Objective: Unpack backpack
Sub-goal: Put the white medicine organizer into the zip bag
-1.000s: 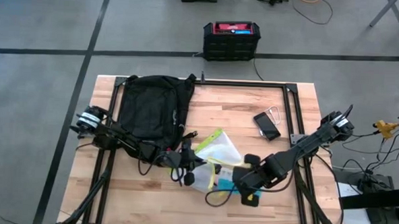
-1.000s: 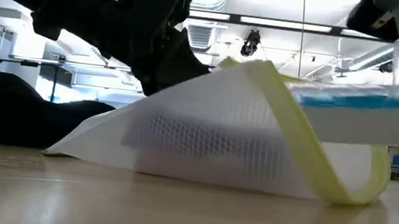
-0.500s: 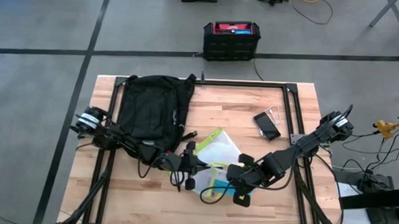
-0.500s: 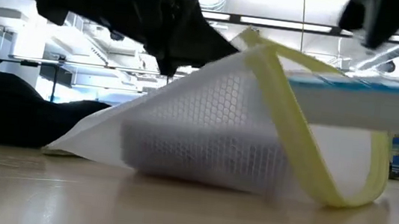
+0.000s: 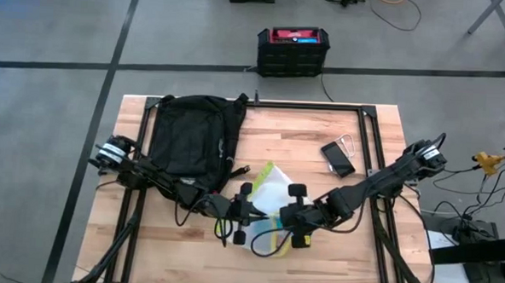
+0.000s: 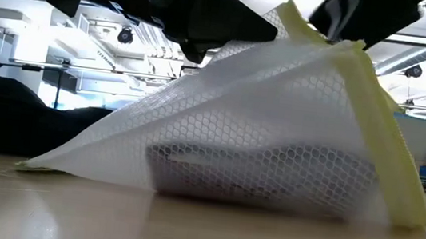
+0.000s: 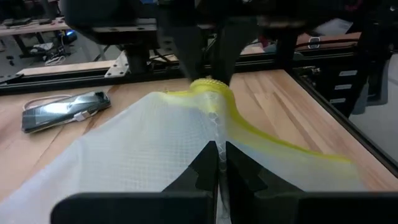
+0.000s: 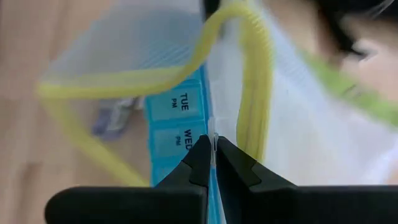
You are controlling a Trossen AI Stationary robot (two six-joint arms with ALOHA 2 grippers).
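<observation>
Backpack (image 5: 191, 139) — flat, long axis front-to-back, rounded top frontward

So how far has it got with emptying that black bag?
Already out: a phone lies on the table, and a white mesh pouch with yellow trim sits apart from the backpack. In hand: the left gripper and right gripper both pinch the pouch, a blue pill organizer partly inside it. Whether anything remains inside the backpack isn't visible.
</observation>
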